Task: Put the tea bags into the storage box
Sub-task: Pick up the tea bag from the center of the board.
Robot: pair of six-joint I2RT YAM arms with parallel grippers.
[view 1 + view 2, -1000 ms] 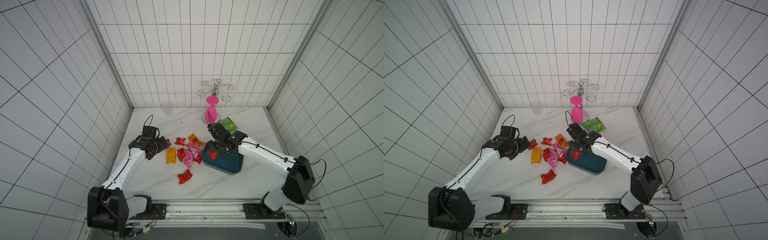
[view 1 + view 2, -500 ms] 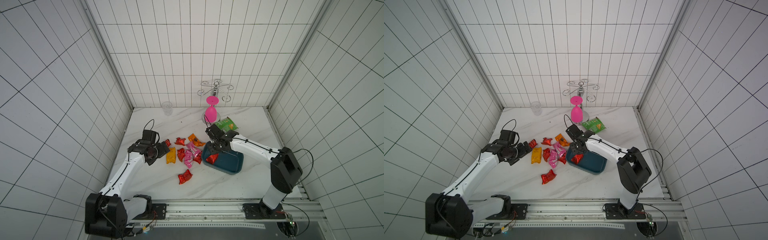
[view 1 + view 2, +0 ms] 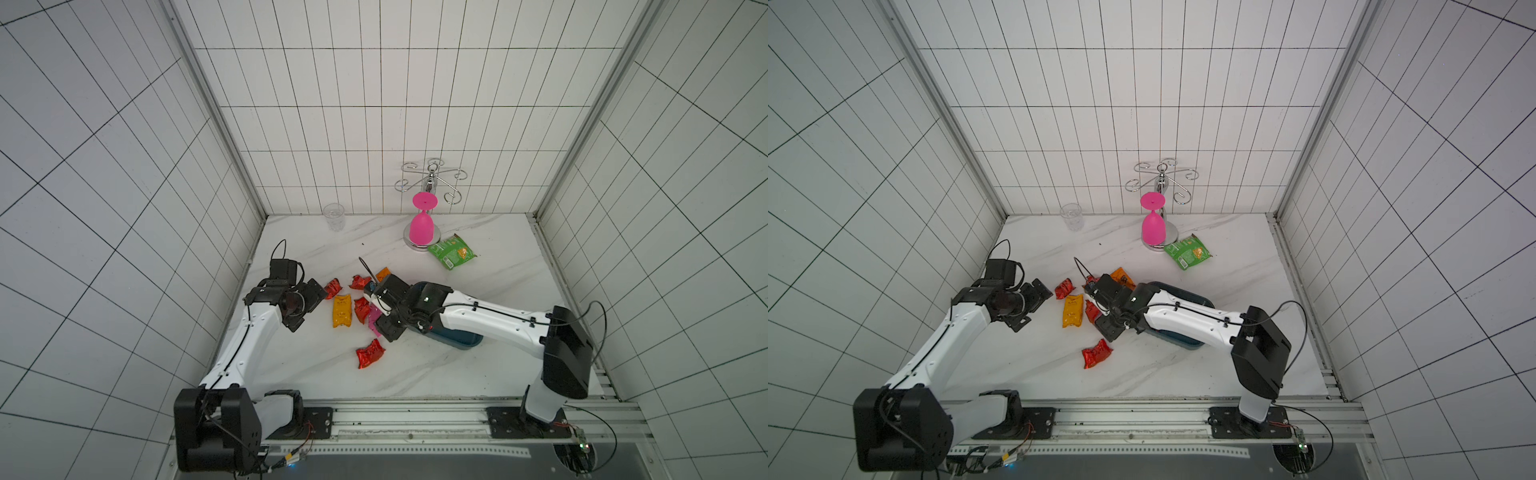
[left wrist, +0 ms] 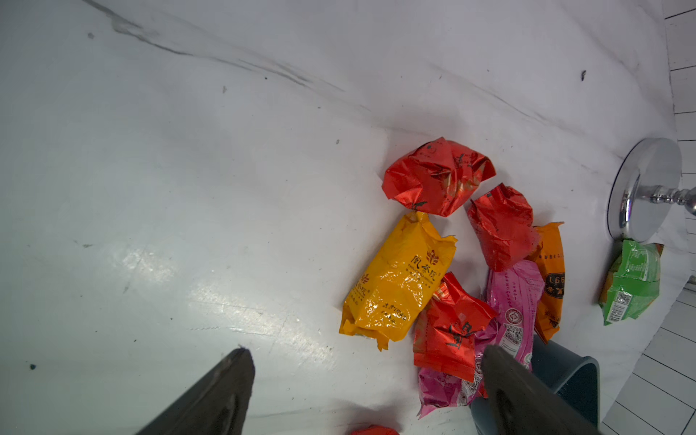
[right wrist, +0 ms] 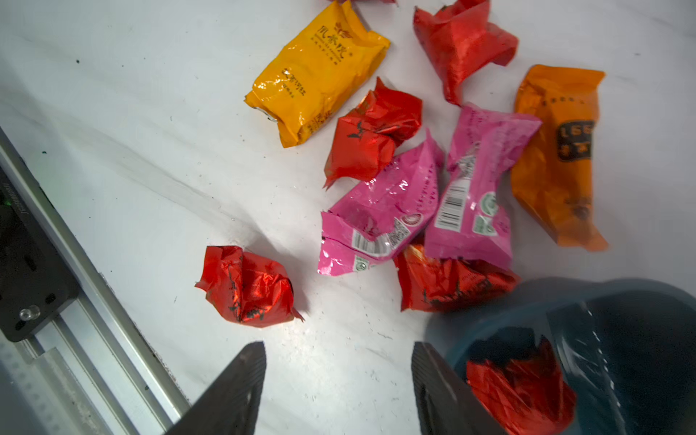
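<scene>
At the far left, the left fingers (image 4: pixel 211 399) hover spread as wide as they go and hold nothing. They hang just above the white marble tabletop (image 3: pixel 415 374), almost where they were a second ago. In front of them lie the tea bags not yet moved. Nearest is a crumpled red foil sachet (image 3: pixel 332 288), then a long yellow foil sachet (image 3: pixel 341 311) and more red ones. Two pink foil sachets (image 5: pixel 380 214) lie side by side next to an orange foil sachet (image 5: pixel 557 150). A lone red sachet (image 3: pixel 370 353) lies apart, nearer the front rail.

The change is at the right fingers (image 5: pixel 444 395). A second ago they were clamped on a red sachet above the shallow dark teal plastic storage box (image 3: pixel 457 338). Now they stand partly apart with nothing between them, out over bare tabletop at the box's corner and facing the heap. The released red tea bag (image 5: pixel 519 391) lies inside the box against its wall. The box sits right of the heap, largely hidden under the right arm in both top views, with another red sachet just beside its outer wall.

So one more bag is delivered, and about nine remain outside. The right arm seems to be heading for its next pick, perhaps the lone red sachet or a pink one.
</scene>
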